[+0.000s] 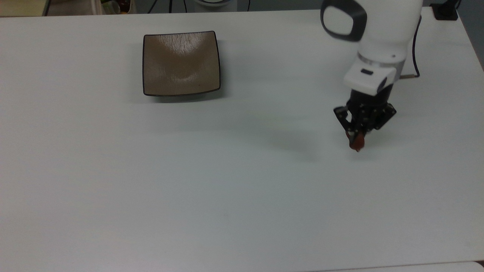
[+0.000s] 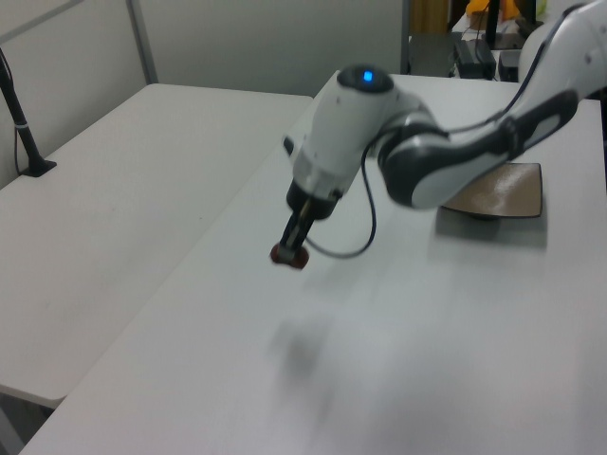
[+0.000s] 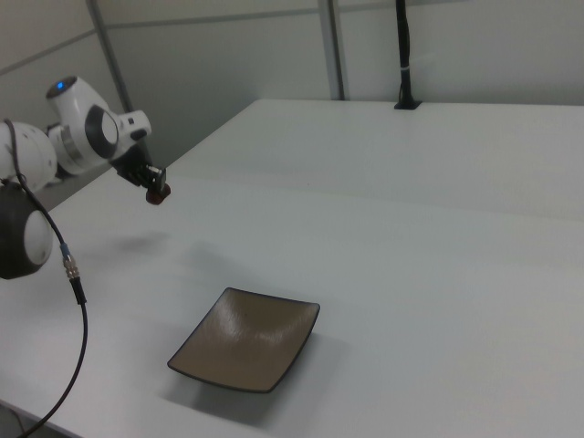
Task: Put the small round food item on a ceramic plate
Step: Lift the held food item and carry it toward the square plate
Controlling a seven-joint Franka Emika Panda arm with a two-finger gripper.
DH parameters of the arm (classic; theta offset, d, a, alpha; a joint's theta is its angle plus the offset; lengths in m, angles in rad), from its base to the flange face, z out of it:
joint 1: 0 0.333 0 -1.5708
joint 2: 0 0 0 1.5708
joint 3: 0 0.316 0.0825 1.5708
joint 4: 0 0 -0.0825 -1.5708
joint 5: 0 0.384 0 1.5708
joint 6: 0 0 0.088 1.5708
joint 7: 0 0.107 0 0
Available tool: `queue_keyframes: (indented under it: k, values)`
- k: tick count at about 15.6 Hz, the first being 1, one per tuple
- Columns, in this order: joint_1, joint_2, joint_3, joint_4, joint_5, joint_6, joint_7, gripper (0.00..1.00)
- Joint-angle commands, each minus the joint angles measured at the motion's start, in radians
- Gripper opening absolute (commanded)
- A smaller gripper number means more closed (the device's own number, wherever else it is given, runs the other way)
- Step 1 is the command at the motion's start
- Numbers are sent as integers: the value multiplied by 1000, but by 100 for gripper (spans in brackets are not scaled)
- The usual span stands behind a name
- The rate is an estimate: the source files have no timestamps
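Your pincer [image 1: 357, 140] [image 2: 289, 248] [image 3: 157, 190] is clamped on the small round food item [image 1: 357, 142] [image 2: 288, 256] [image 3: 159, 194], a dark reddish-brown lump that sticks out below the black fingers. It hangs in the air above the white worktop [image 1: 227, 181] [image 2: 408, 360] [image 3: 438, 274], not touching it. In the left view you can see this clearly: the item is up in the air, and a soft shadow lies on the worktop below it. In the top view the height is harder to judge, but you see a faint shadow to the top view's left of the pincer.

The ceramic plate [image 1: 180, 63] [image 2: 495, 191] [image 3: 246, 338], square and tan with a thin dark rim, has nothing in it. It stands well apart from the pincer, toward the top view's left. The right view shows the plate in front and the pincer far behind it, at the right view's left. In the left view the arm [image 2: 446, 161] covers the plate's far left part.
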Motion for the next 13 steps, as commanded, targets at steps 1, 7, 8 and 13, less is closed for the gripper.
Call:
queue_keyframes:
  k: [1,7,8,13]
  values:
    - [-45,-217,3,-169,84,-99,9,13]
    - [-123,-447,0,-278,233,-271,-96,13]
    - [-138,-473,0,-280,253,-317,-122,13]
    - [-206,-608,-15,-348,370,-448,-306,14]
